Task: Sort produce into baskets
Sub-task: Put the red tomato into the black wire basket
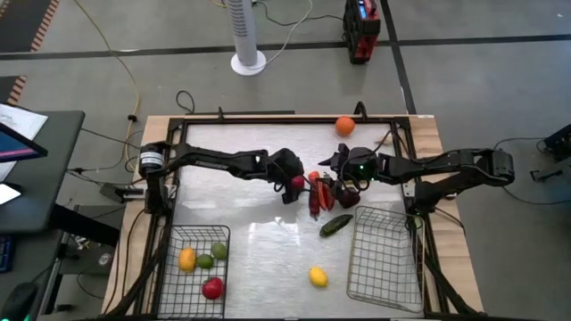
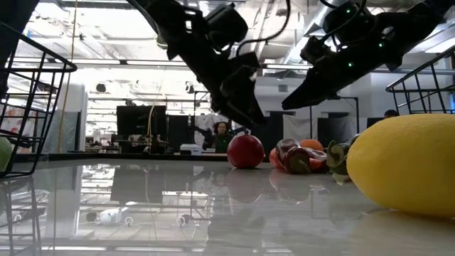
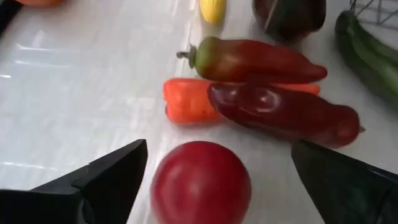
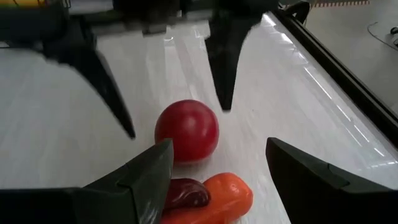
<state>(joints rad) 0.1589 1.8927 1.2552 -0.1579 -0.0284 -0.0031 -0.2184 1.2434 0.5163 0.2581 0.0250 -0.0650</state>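
A red apple (image 3: 200, 183) rests on the table at its middle (image 1: 298, 184). My left gripper (image 3: 219, 149) is open, with one finger on either side of the apple and clear of it, as the right wrist view shows (image 4: 186, 130). Just right of the apple lie two red peppers (image 3: 283, 112) and an orange piece (image 3: 186, 99). My right gripper (image 4: 219, 143) hangs open above them, holding nothing. The left basket (image 1: 178, 241) holds a yellow fruit, two limes and a red apple. Nothing shows in the right basket (image 1: 384, 259).
A cucumber (image 1: 336, 225) lies near the right basket's far left corner. A lemon (image 1: 318, 276) sits between the baskets near the front edge, and an orange (image 1: 344, 126) at the far edge. A dark piece of produce (image 1: 350, 194) lies under my right arm.
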